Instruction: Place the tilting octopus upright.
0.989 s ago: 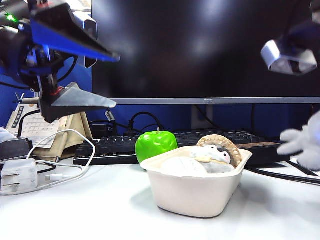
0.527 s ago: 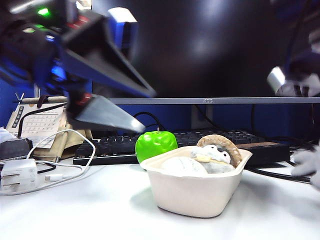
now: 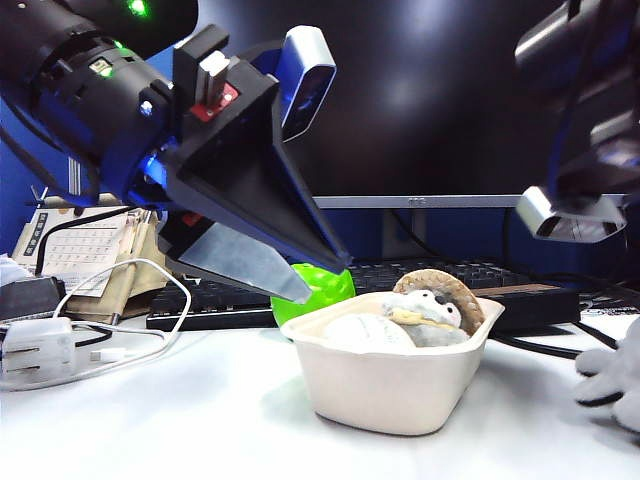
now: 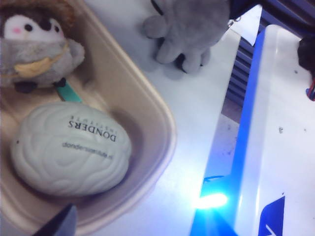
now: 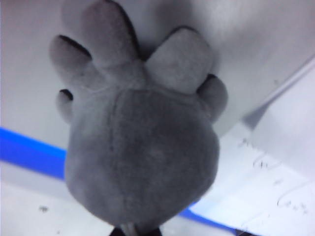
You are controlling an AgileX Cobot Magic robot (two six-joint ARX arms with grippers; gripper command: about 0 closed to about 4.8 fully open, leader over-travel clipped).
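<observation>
The light grey plush octopus (image 5: 140, 142) fills the right wrist view, its head toward my right gripper (image 5: 135, 231) and its stubby tentacles pointing away. That gripper is shut, pinching the top of the head. In the exterior view only the octopus's tentacles (image 3: 612, 385) show, low over the table at the right edge, with the right arm above them. My left gripper (image 3: 322, 282) is open, its fingers spread in front of the green apple (image 3: 325, 302) beside the tray. From the left wrist view the octopus (image 4: 189, 29) sits beyond the tray.
A cream tray (image 3: 390, 390) at the table's middle holds a foam brain ball (image 4: 71, 145) and a brown-backed plush toy (image 3: 430, 305). Behind it are a keyboard (image 3: 220, 295) and a monitor (image 3: 450, 100). A charger with cable (image 3: 40, 350) lies at the left.
My left gripper has swung from the far left toward the middle, down in front of the apple, still open. The octopus has sunk at the right edge with the right arm.
</observation>
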